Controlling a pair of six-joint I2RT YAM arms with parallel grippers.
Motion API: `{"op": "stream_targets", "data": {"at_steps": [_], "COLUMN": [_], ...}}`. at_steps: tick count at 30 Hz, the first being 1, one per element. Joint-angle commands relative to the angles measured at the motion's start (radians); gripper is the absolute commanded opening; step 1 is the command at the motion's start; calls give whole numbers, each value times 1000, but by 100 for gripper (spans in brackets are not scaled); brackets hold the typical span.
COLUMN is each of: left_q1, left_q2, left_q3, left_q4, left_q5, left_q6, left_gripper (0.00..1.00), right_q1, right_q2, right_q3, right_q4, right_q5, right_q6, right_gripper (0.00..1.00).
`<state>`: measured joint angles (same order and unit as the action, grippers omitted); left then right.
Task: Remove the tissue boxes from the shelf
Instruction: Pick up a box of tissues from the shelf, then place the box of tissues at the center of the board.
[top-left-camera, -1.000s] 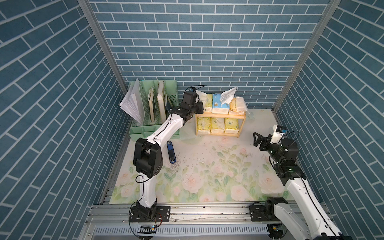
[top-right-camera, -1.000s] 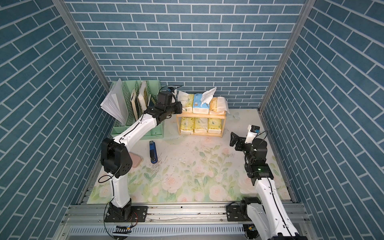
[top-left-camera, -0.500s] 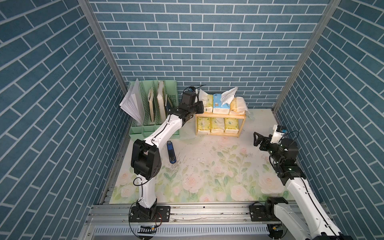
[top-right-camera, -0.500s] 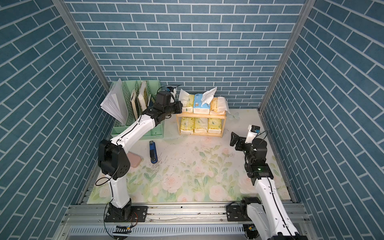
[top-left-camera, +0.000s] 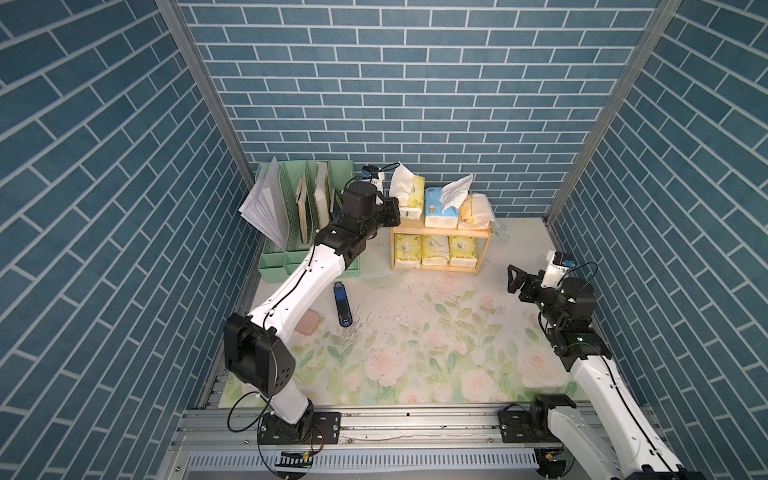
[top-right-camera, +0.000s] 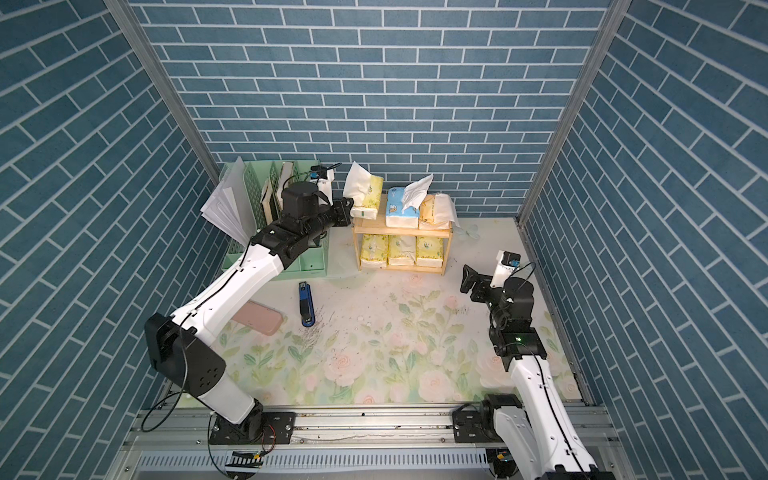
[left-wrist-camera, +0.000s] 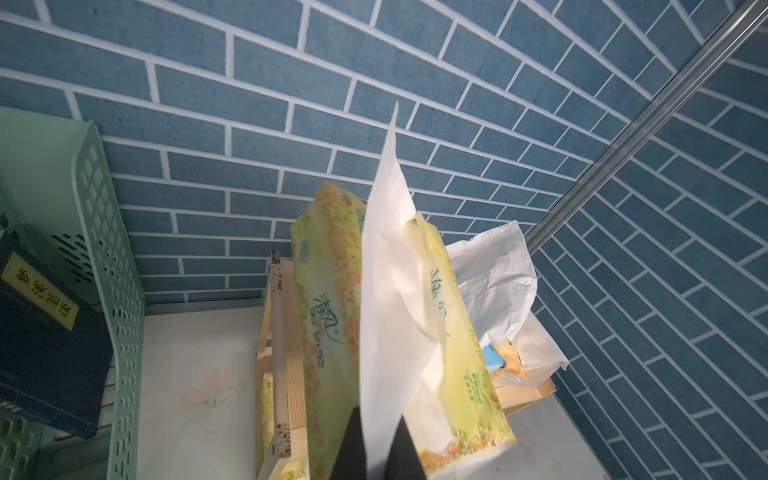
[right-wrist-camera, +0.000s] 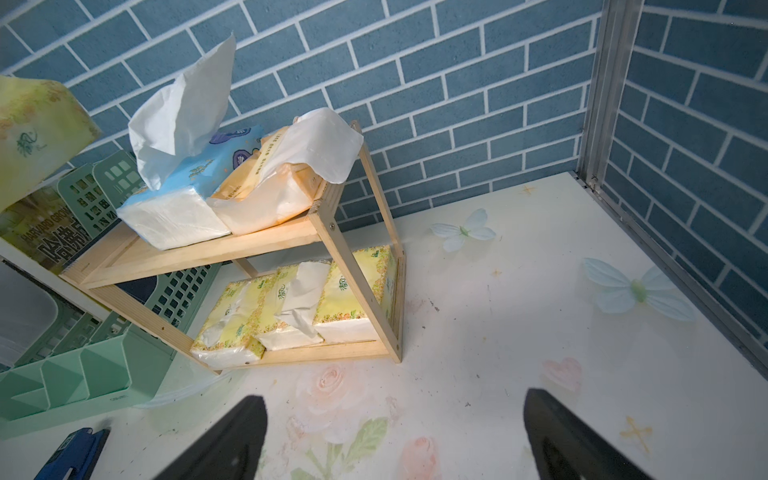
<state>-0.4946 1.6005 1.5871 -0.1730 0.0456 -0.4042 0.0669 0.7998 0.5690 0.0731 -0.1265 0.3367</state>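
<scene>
Shelf (top-left-camera: 440, 229): is standing at upper centre of both top views, against the back wall and just beside the organizer (top-left-camera: 272, 259); it has two wooden tiers.
Left gripper (left-wrist-camera: 376, 432): is reaching in at the shelf's organizer end. Jaws are pinching tight on the sheet (left-wrist-camera: 390, 299), with white tissue running up between the fingers (left-wrist-camera: 353, 444).
Hanging pack (left-wrist-camera: 328, 299): yellow-green, with the sheet sticking out of its slit. It is hanging tilted over the top tier's organizer end. At upper left of the right wrist view it is showing clear of the top board.
Blue pack (top-left-camera: 436, 208): is sitting on the top tier, mid-board, with white tissue standing up from it.
Orange pack (top-left-camera: 471, 212): is sitting on the top tier at the right end in frame, touching the blue pack, with a tissue draping over it.
Lower tier: left lower pack (top-left-camera: 407, 249), middle lower pack (top-left-camera: 435, 249) and right lower pack (top-left-camera: 462, 249) are sitting side by side, all yellow-green.
Right gripper (right-wrist-camera: 395, 397): is hovering over the mat (top-left-camera: 415, 353) at the right of both top views, well apart from the shelf. Jaws are spread wide and gripping nothing.
Stapler (top-left-camera: 343, 305): blue, is lying on the mat at centre left, below the organizer in frame.
Pink case (top-left-camera: 309, 324): is lying near the stapler, partly hidden under the left arm.
</scene>
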Motion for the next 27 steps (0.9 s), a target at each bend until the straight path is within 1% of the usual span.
{"op": "stream_targets", "data": {"at_steps": [1, 6, 9, 12, 17, 20, 27], "left_q1": [-15, -22, -25, -37, -62, -74, -112], "left_q2": [-97, -280, -370, -431, -487, -508, -517], "left_q3": [-86, -253, -335, -404, -536, -617, -761], "left_q4": [17, 7, -20, -47, -70, -44, 10], "left_q5": [-46, -102, -106, -98, -97, -91, -131], "left_q6": [1, 3, -6, -21, -53, -85, -139], "left_gripper": [0, 0, 0, 0, 0, 0, 0], "right_q1": [-1, -1, -1, -2, -1, 0, -1], "right_q2": [-21, -36, -47, -58, -79, -89, -109], "right_q3": [-7, -1, 6, 9, 11, 17, 26], "right_q4": [-8, -21, -30, -36, -54, -68, -91], "right_q5": [10, 8, 2, -4, -9, -6, -7], "right_q6": [21, 17, 17, 21, 23, 21, 19], "right_gripper": [100, 100, 100, 100, 100, 100, 100]}}
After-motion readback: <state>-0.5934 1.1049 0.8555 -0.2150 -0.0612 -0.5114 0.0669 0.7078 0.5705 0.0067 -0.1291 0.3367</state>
